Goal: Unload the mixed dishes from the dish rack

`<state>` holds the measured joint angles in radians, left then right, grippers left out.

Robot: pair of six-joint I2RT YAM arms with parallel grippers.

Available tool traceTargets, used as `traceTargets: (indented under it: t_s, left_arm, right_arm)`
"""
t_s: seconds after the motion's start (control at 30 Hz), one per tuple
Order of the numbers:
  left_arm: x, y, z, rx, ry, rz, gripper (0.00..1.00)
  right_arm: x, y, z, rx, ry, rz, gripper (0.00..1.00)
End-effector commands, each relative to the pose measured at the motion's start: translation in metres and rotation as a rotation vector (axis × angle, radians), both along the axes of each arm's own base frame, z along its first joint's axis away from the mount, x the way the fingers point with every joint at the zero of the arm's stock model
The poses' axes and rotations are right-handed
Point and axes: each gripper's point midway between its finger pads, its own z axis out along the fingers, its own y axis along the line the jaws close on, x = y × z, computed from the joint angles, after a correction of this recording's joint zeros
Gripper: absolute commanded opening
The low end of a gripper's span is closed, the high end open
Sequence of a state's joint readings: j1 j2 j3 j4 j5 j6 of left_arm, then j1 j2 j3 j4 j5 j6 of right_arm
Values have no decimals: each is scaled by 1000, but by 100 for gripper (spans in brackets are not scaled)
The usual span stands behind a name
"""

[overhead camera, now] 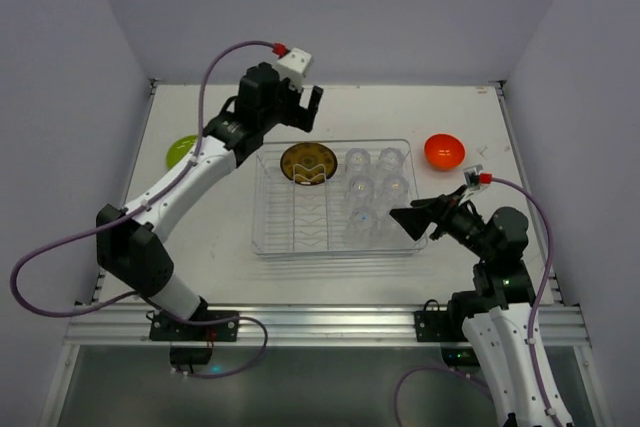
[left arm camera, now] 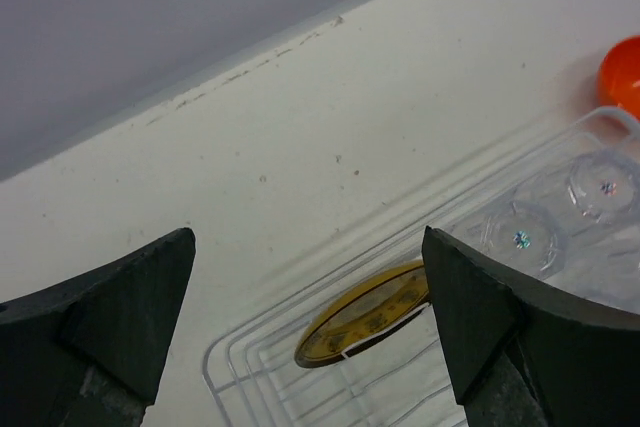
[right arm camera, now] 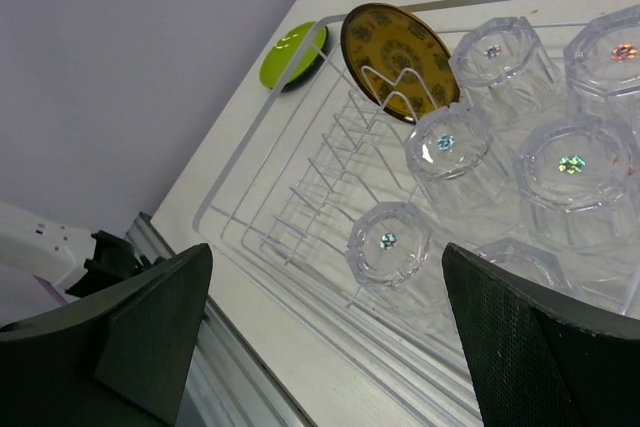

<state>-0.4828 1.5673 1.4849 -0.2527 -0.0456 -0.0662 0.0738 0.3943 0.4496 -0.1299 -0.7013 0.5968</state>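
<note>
White tabletop (overhead camera: pixel 350 112) from above: the orange bowl (overhead camera: pixel 444 150) sits out at upper right, apart from the dish rack (overhead camera: pixel 335 250) at centre. Left wrist: your left gripper (left arm camera: pixel 308 282) gapes empty near the yellow plate (left arm camera: pixel 360 322), racked at lower centre. Right wrist: your right gripper (right arm camera: pixel 325 317), spread too, faces six racked glass cups (right arm camera: pixel 445 142); plate and cups are left to unload.

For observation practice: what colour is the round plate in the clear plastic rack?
Round plate: yellow, dark rim; best in right wrist view.

a robot lab cell: white table (overhead camera: pixel 350 282) boxed in by plain pale walls (overhead camera: pixel 50 67), aluminium rail (overhead camera: pixel 330 323) at the near edge carrying the left arm (overhead camera: pixel 190 182) and right arm (overhead camera: pixel 500 237).
</note>
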Motion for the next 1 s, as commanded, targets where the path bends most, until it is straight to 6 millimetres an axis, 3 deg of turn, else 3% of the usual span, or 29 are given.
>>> traceTargets:
  t_s: [0.0, 0.13, 0.17, 0.3, 0.4, 0.6, 0.8, 0.97]
  left_arm:
    - [-1, -19, -42, 417, -61, -114, 100]
    - [0, -31, -58, 551, -52, -192, 100]
    - [2, -36, -51, 566, -61, -224, 100]
    - [-13, -42, -104, 656, 145, -375, 100]
    - [-14, -38, -121, 701, 188, -381, 100]
    - [-15, -39, -128, 715, 214, -417, 100]
    - [-27, -39, -132, 744, 227, -528, 93]
    - [-21, -38, -141, 775, 207, -566, 86]
  right_arm:
    - [10, -8, -2, -25, -6, -67, 99]
    - [6, -5, 1, -18, -30, -39, 99]
    - [6, -4, 0, -17, -27, -33, 99]
    - [5, -1, -2, -14, -19, -10, 99]
    - [4, 0, -3, -12, -17, 2, 99]
    - [3, 2, -4, -7, -19, 13, 99]
    - [2, 3, -3, -5, -18, 22, 99]
    - [0, 3, -4, -2, -22, 26, 99]
